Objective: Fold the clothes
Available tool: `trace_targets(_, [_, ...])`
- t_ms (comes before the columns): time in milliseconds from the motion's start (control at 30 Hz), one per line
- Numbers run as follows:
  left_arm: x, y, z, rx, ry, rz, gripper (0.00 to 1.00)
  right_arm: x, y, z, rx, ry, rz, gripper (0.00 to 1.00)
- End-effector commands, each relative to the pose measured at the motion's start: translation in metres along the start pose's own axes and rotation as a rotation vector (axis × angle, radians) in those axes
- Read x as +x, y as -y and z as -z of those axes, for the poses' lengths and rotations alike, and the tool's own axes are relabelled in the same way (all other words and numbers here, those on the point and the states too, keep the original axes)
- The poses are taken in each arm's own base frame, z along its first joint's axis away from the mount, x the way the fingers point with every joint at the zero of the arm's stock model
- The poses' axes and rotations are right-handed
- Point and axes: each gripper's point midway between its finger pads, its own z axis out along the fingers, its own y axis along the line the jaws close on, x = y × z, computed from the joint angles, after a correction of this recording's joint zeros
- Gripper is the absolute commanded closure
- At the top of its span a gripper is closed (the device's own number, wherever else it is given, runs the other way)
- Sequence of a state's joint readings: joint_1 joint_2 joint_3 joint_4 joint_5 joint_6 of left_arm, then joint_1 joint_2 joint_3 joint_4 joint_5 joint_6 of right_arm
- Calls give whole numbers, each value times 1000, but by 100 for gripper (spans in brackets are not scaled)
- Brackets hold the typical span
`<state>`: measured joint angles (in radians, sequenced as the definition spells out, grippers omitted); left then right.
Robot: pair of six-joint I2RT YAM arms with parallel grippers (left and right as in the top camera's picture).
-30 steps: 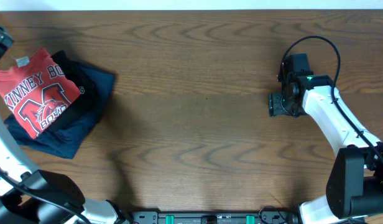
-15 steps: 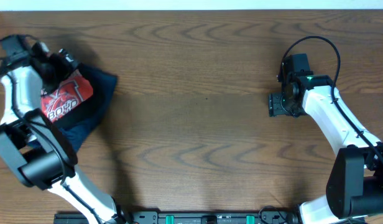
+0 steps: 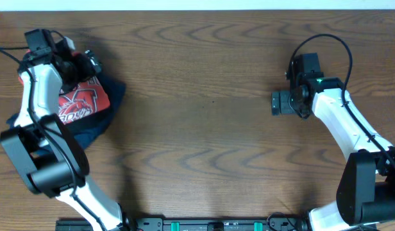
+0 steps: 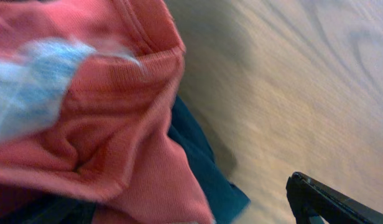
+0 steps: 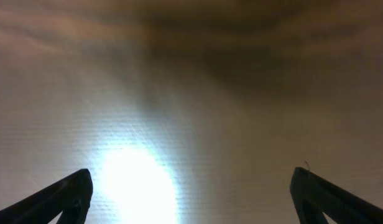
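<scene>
The coral-red T-shirt [image 3: 82, 106] lies bunched on a pile at the table's far left, its dark-and-white logo facing up. In the left wrist view the T-shirt [image 4: 117, 124] fills the left side, with its white neck tag [image 4: 36, 81] blurred. My left gripper [image 3: 87, 64] hangs over the back of the pile; only one black fingertip [image 4: 322, 199] shows, set far right, and the other is hidden behind the cloth. My right gripper [image 3: 279, 102] is open and empty above bare wood at the right, with its fingers [image 5: 61, 199] wide apart.
A navy blue garment [image 3: 114, 96] lies under the T-shirt and also shows in the left wrist view [image 4: 204, 162]. Dark cloth [image 3: 82, 128] sticks out at the pile's front. The wooden table [image 3: 204, 128] spreads between the two arms.
My left arm has swung in from the left edge and moved right over the pile. The T-shirt has bunched up and shifted right. My right gripper has edged slightly left.
</scene>
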<state>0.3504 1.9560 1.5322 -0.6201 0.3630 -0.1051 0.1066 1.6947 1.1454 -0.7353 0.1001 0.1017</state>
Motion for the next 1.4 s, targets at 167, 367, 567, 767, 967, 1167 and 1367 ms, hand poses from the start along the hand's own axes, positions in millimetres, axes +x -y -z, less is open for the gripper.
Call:
trace_targets(167, [27,104,68,-70,92,-371,2,-67,-27,16,-217,252,-95,1])
trace_targets(367, [76,123,98,-162,13,-473,2,-78,15,47,-147,319,-129,1])
trace_targets(567, [102,116,139,-156,12,-440,2,-60,51,102,-157,382,-212,1])
trace_targets(767, [145,117,184,12,175,-457,2,-11,50,141,-143,461,-168,1])
trace_targets(967, [176,101,215,102,443,-464,2,34,47,168,-114,697,-148,1])
trace_targets(1167, [203,88,237,129,521,-469,2,71,42,174,-119,766,-143,1])
trace_targets(1367, [224,74,234,107,457,-465,2,97,38,161,-127,670,-146,1])
